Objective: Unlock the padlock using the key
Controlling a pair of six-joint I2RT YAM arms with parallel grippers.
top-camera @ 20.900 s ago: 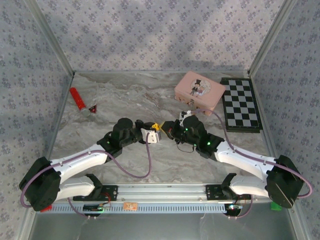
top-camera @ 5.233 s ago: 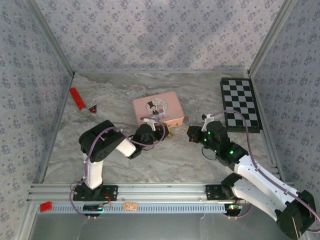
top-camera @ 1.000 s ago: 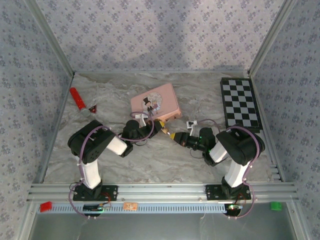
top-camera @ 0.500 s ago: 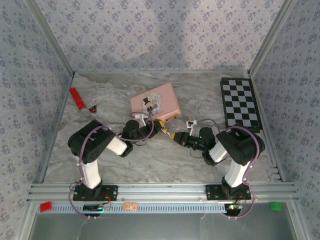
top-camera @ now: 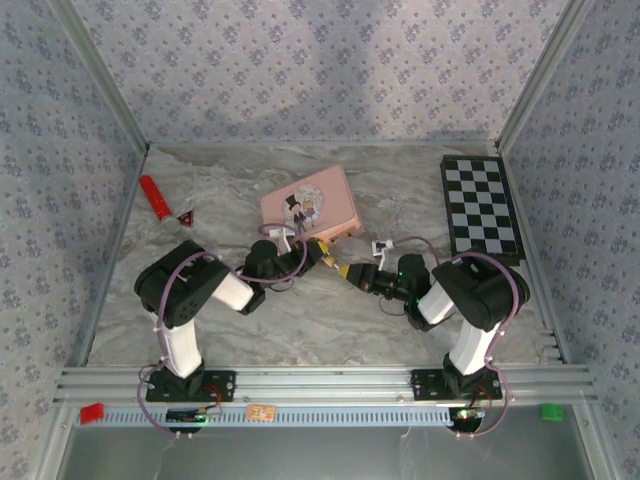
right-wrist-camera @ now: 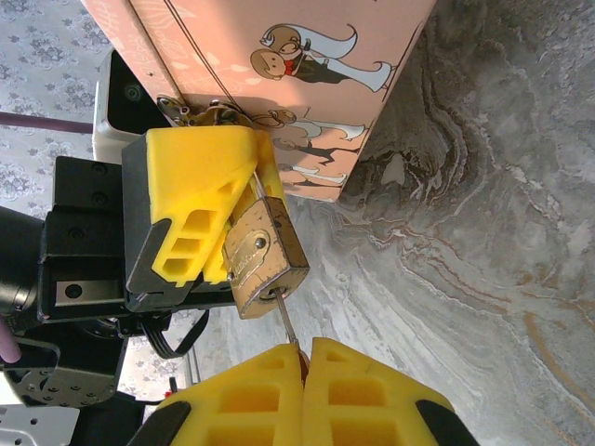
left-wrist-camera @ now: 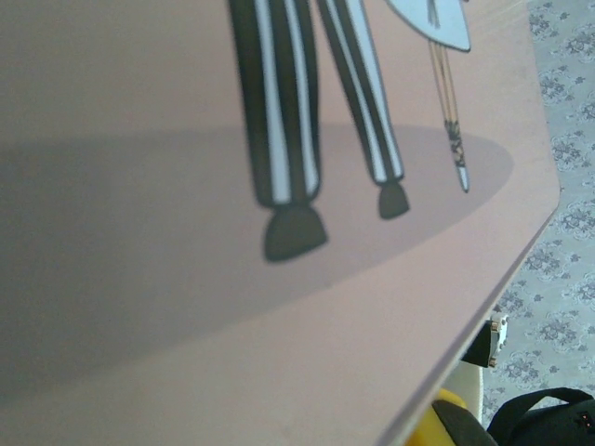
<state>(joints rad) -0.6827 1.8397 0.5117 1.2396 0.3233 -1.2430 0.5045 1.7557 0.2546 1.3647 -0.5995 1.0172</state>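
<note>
Clutter sits well away from the work on the marble table (top-camera: 240,320): a chessboard (top-camera: 482,208) at 2 o'clock and a red-handled tool (top-camera: 155,196) at 10 o'clock. A pink picture tin (top-camera: 310,205) lies just past centre toward 12, its near edge right above the two grippers. The left wrist camera is close against its printed lid.

From the right wrist, the tin wall stands directly behind the padlock (right-wrist-camera: 265,260). The padlock sits at the tin's near edge. Its long axis is tilted, with the shackle end toward 11 o'clock by the tin's clasp (right-wrist-camera: 209,110) and the keyhole end toward 5 o'clock. The left gripper (top-camera: 318,252) has one yellow finger (right-wrist-camera: 200,200) against the padlock's 9 o'clock side. The other finger is hidden, so its grip cannot be told.

The key (right-wrist-camera: 286,323) runs from the keyhole toward the right gripper. The right gripper (right-wrist-camera: 305,360) pinches it, pads pressed together.
</note>
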